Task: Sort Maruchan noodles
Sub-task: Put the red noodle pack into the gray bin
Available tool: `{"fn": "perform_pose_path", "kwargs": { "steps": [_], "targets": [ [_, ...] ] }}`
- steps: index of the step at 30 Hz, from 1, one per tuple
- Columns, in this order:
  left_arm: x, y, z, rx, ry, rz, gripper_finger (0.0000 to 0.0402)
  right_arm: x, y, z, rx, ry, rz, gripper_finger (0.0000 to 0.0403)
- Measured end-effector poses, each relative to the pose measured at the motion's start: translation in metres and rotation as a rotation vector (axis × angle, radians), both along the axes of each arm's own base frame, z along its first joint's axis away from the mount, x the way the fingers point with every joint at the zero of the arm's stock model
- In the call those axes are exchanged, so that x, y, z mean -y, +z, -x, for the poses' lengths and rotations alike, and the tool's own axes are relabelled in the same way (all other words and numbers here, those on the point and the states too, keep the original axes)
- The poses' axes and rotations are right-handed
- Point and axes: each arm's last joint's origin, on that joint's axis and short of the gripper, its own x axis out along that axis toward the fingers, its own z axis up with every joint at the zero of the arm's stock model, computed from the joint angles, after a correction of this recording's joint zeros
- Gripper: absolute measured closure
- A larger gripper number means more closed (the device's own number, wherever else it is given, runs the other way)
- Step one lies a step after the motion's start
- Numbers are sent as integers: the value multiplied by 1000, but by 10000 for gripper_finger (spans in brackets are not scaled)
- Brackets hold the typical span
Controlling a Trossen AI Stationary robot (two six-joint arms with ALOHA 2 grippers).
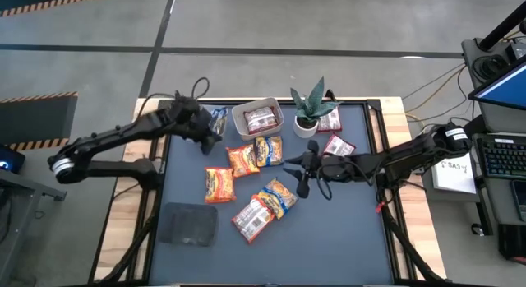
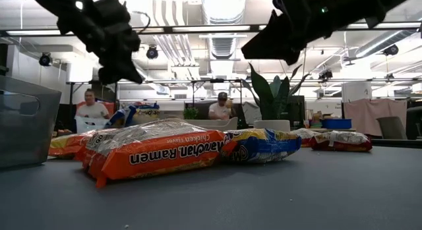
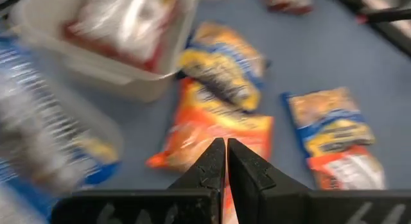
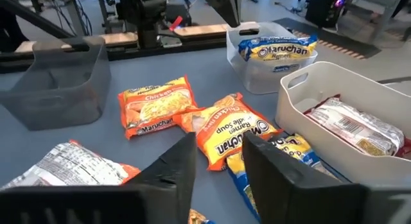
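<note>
While the right gripper (image 1: 301,177) hangs part-open and empty above the heaped crinkly orange, blue and red plastic Maruchan noodles (image 1: 254,182) mid-table, overlapping packets could snag, so 2 lift together or slide. Far left, the clenched, empty left gripper (image 1: 212,141) moves beside the white plastic tub (image 1: 257,120).

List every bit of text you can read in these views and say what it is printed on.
"Maruchan Ramen": orange packet, low view.
"Maruchan": blue packet in the clear tub.
"Maruchan": orange packet on the mat.
"Ramen ...le Soup": tilted orange packet.
Other print, including barcodes, is too small or blurred.
</note>
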Motion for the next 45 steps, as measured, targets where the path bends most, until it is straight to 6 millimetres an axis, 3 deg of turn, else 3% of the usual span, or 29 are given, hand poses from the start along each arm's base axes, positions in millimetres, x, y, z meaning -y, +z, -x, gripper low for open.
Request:
{"fn": "perform_pose_path", "kwargs": {
  "steps": [8,17,24,28,38,45],
  "targets": [
    [39,-1,-21,277,-145,-36,401,-1,20,-7,-151,-20,-29,365],
    [67,1,-38,475,-286,-67,402,14,6,13,-496,-222,-189,394],
    [68,-3,-50,515,-303,-79,402,54,-25,48,-739,-590,-330,394],
    [67,-10,-56,496,-302,-72,402,71,-41,65,-786,-768,-385,394],
    [64,-27,-69,448,-300,-55,402,73,-61,79,-802,-853,-425,394],
    [64,-30,-72,443,-301,-53,402,66,-66,64,-688,-675,-603,394]
  ]
}}
